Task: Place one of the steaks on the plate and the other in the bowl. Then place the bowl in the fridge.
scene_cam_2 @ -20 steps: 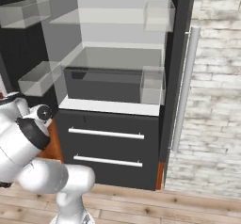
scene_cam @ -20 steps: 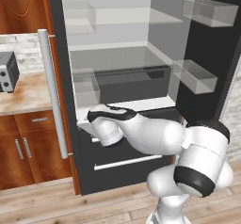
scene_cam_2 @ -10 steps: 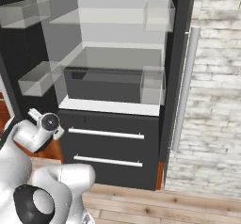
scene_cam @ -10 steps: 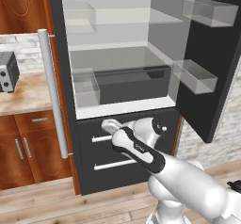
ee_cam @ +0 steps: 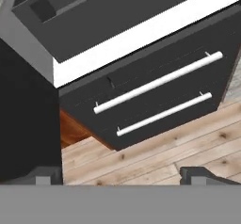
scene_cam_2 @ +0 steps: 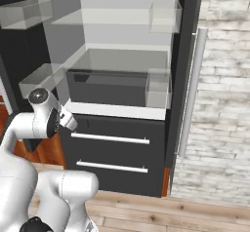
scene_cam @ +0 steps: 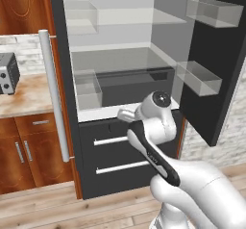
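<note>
The two-finger end effector [ee_cam: 120, 173] stands with its jaws wide apart, carrying nothing; ahead of it stands the tall black fridge [scene_cam: 120, 175], doors open, presumably to admit the bowl; steaks, bowl: whereabouts cannot be told.

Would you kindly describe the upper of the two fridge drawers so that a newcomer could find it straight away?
Start at the tall black fridge, standing open with pale walls and clear glass shelves. Below its white ledge sit two black drawers, one above the other, each with a horizontal silver bar handle. The upper drawer is the one directly under the ledge, its handle higher than the lower drawer near the wooden floor.
</note>
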